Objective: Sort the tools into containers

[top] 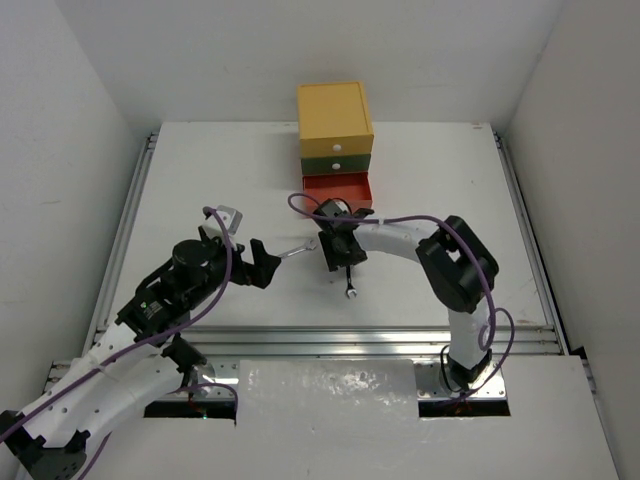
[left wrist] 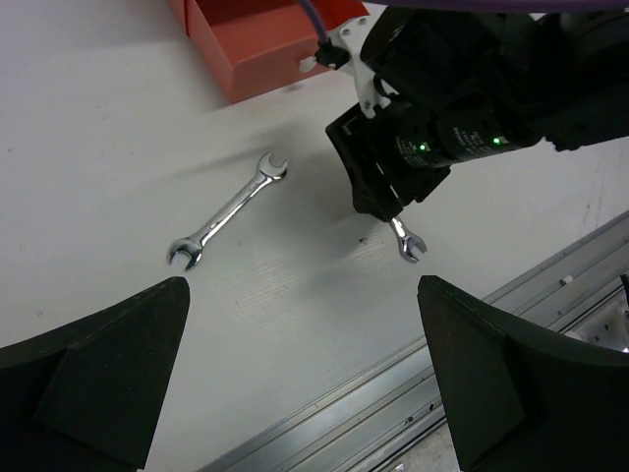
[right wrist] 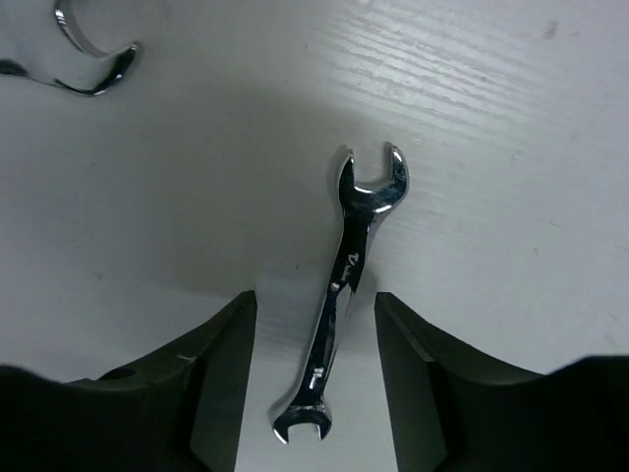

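two silver wrenches are out on the white table (top: 200,180) right now. the first wrench (left wrist: 228,209) lies flat on its own, diagonal in the left wrist view, with nothing touching it. it sits between the two arms, a bit in front of the chest (top: 336,140).

the second wrench (right wrist: 349,285) lies near it, over on the right arm's side, and the right gripper (right wrist: 314,307) is down over it, pointing at the table. its fingers (right wrist: 221,364) are apart, one on each side of the shank. in the right wrist view there's a sliver of table on both sides, so it's straddling the wrench, not clamped on it. the wrench looks like it's resting on the table, with one open end poking out past the fingertips.

the left gripper (left wrist: 303,290) hovers over the table near the first wrench with its jaws spread wide, holding nothing.

the chest stands at the far side of the table, about in the middle. yellow drawer (top: 335,112) on top, green drawer (top: 338,162) under it, red-orange drawer (top: 338,190) at the bottom, pulled out toward the arms. only part of its inside shows, so i can't tell what's in it. the right arm's wrist sits just in front of it.
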Action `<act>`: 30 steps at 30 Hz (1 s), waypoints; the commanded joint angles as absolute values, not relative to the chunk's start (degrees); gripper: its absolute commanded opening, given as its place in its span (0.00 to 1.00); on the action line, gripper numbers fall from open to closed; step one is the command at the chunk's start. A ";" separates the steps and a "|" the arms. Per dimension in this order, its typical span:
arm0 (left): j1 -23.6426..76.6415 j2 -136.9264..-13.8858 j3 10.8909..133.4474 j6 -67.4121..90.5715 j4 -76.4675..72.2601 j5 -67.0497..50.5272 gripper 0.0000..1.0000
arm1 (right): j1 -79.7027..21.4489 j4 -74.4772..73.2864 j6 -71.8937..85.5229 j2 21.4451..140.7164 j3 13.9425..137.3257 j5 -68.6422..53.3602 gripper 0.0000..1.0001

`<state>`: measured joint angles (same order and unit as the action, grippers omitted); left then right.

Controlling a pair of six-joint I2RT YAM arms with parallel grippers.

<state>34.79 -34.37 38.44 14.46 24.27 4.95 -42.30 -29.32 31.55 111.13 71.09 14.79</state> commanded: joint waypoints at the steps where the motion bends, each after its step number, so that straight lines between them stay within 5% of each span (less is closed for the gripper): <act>1: 34.28 -33.66 38.14 14.85 22.41 4.83 1.00 | -41.22 -32.16 30.76 114.16 74.96 11.25 0.51; 14: 34.28 -33.93 38.14 14.68 22.24 3.69 1.00 | -38.32 -34.64 31.56 118.74 72.95 7.40 0.28; 20: 34.28 -33.66 38.14 14.68 22.15 3.69 1.00 | -38.49 -33.84 30.50 118.48 71.46 8.25 0.02; 30: 34.28 -33.57 38.14 14.68 22.15 3.60 1.00 | -41.40 -18.12 19.61 98.98 62.24 7.92 0.00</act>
